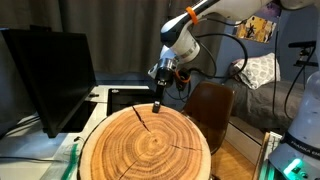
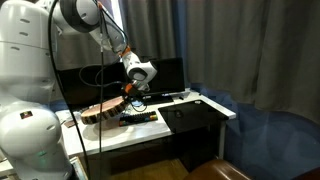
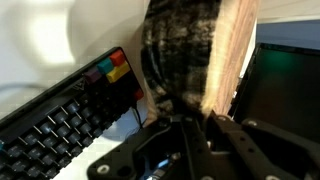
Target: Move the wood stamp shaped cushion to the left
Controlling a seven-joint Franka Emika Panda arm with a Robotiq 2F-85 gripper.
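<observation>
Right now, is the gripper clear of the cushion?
No, in the wrist view the cushion has its bark rim pinched in the gripper.

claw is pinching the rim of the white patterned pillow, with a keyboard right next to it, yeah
No. The claw is pinching the rim of the wood stamp shaped cushion, not the white patterned pillow. The wrist view shows its bark rim in the claw's grip, with the keyboard right next to it.
</observation>
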